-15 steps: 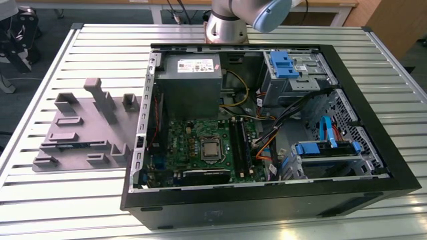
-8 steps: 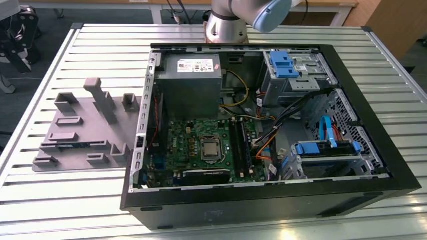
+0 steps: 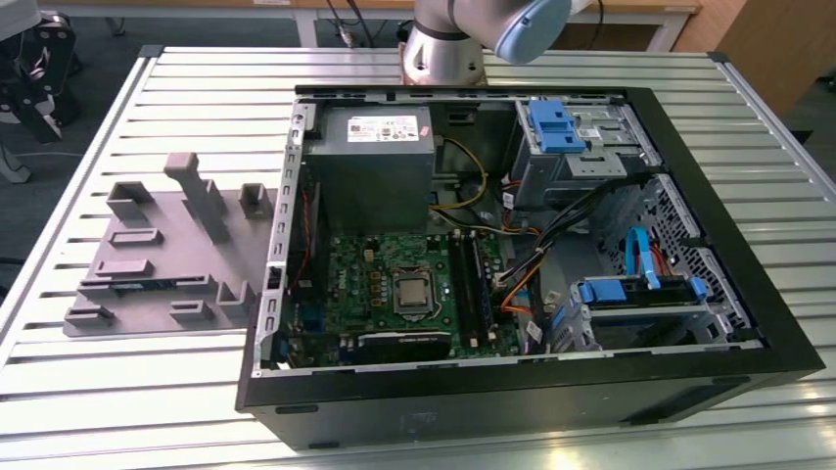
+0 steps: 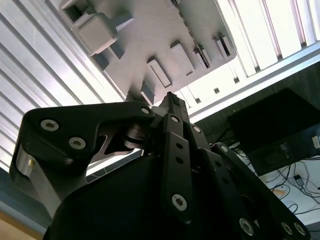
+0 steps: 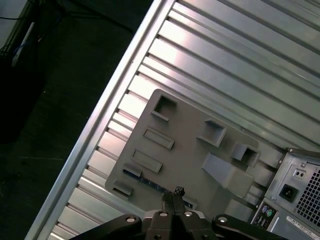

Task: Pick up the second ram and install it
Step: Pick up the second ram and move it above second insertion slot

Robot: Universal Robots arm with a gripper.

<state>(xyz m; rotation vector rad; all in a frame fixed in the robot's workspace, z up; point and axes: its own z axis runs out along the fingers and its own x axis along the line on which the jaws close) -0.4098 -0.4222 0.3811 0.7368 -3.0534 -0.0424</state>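
1. The gripper (image 5: 172, 194) was clenched, its two black fingertips pressed together with nothing between them.
2. It hung above the grey holder tray (image 5: 185, 145), pointing down at the tray's edge region, and was clear of everything on the tray.
3. The second ram (image 5: 150, 182), a thin blue stick, sat in a long groove of the tray, untouched. In the first wrist view the fingertips lined up with the part of the tray just beside it.
4. Small raised blocks of the tray stood on either side of the ram's groove, and a taller wedge-shaped block (image 5: 225, 175) rose further in on the tray.
5. The tray rested on a slatted aluminium table (image 5: 225, 60).
6. An open black computer case (image 3: 523, 392) lay just beside the tray, on the exterior view's right of it, with its green motherboard (image 3: 379, 274) exposed.
7. The robot arm's base (image 3: 441, 54) stood beyond the case, well apart from the tray.
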